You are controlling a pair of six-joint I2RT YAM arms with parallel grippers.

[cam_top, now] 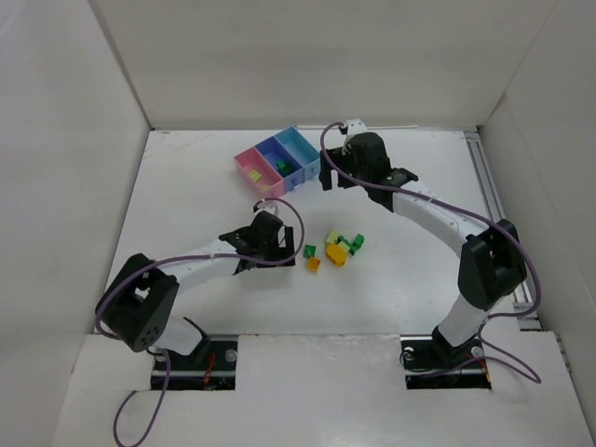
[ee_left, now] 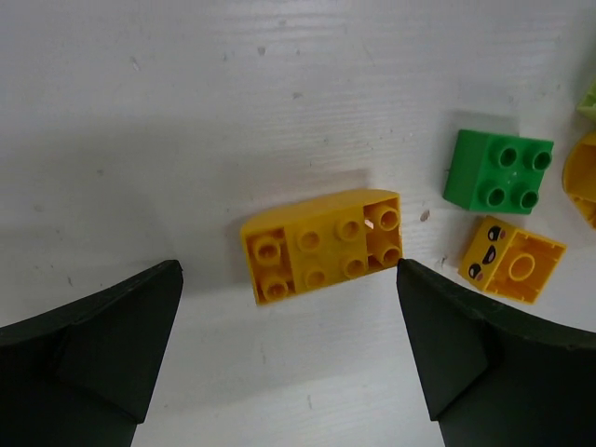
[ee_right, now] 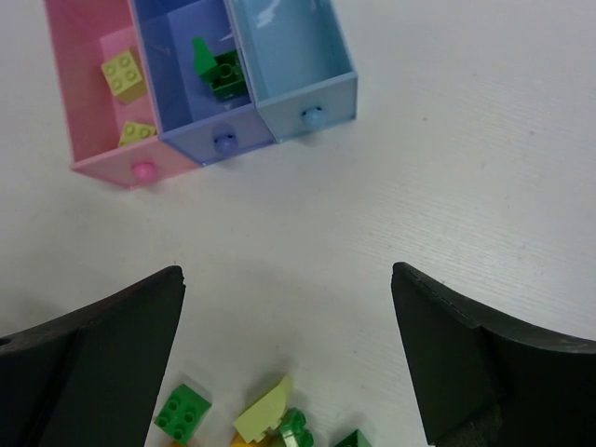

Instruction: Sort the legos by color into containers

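Three joined bins stand at the back: pink (cam_top: 248, 169), purple-blue (cam_top: 273, 149) and light blue (cam_top: 300, 142). In the right wrist view the pink bin (ee_right: 93, 163) holds two pale yellow-green bricks (ee_right: 122, 74), the purple-blue bin (ee_right: 177, 140) holds dark green bricks (ee_right: 216, 73), and the light blue bin (ee_right: 289, 47) holds nothing. Loose legos (cam_top: 337, 250) lie mid-table. My left gripper (cam_top: 277, 240) is open above an orange-yellow brick (ee_left: 321, 245), its fingers either side. My right gripper (cam_top: 328, 177) is open and empty between bins and pile.
Beside the orange-yellow brick lie a green brick (ee_left: 498, 171) and a small orange brick with a face (ee_left: 511, 260). Below the right gripper lie a green brick (ee_right: 182, 413) and a pale wedge (ee_right: 264, 413). White walls enclose the table.
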